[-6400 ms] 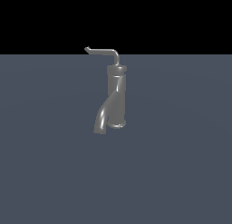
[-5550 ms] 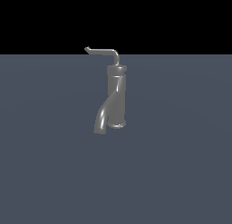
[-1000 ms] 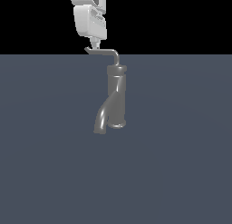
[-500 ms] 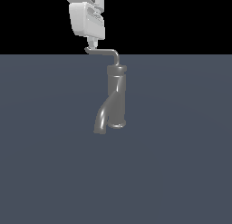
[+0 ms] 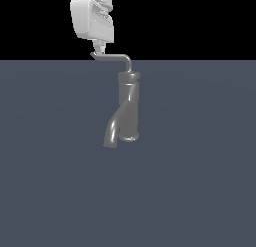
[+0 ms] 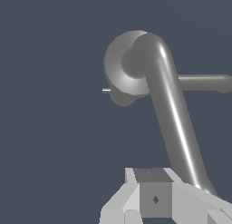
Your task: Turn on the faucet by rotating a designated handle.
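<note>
The grey faucet (image 5: 129, 108) stands upright mid-scene, its thick spout (image 5: 112, 133) curving down toward the exterior view's left. The thin handle (image 5: 112, 56) runs from the top of the body toward the exterior view's left and ends in a small upturned tip. My white gripper (image 5: 100, 48) hangs from above with its fingertips right at that tip. In the wrist view the handle (image 6: 174, 119) stretches from the round faucet top (image 6: 122, 71) down to my gripper (image 6: 154, 182). The fingers look closed together, with the rod passing beside them, not between them.
A flat dark grey floor (image 5: 200, 191) surrounds the faucet, with black background above it. In the wrist view the spout (image 6: 204, 82) sticks out sideways from under the faucet top.
Six seconds ago no gripper was in view. Over the last second it has drifted slightly toward the exterior view's left at the handle tip; the handle has barely shifted.
</note>
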